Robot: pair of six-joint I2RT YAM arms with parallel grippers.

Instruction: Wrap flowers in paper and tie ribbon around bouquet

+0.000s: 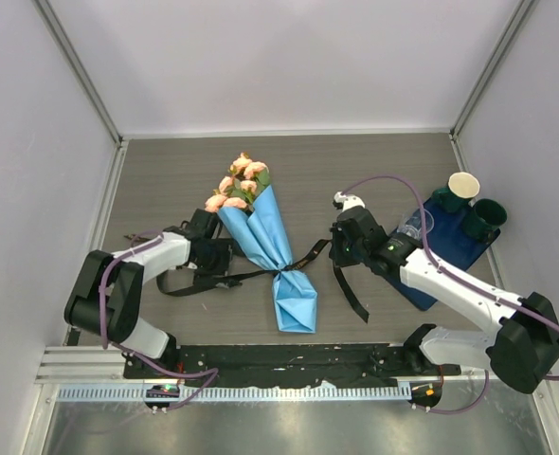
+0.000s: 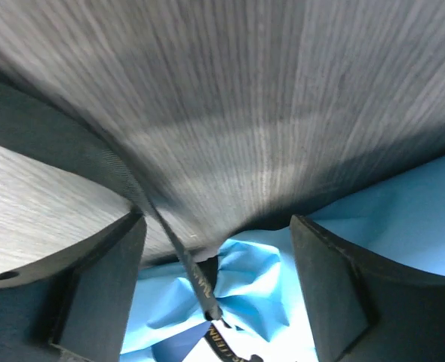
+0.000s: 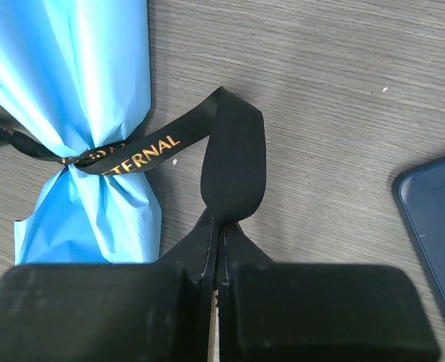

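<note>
1 bouquet [image 1: 261, 237] lies with blooms toward the desk's far edge and tail toward the near edge, cinched by 1 ribbon [image 3: 234, 151]; left gripper [image 2: 216, 222] spread wide, right gripper [image 3: 216, 256] pinching the ribbon.

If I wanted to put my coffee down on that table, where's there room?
The far strip of table between the back wall and the flowers is bare, on both sides of them. The middle is crowded: the bouquet lies there with the ribbon stretched across it. The far right corner holds cups on a navy mat.
</note>
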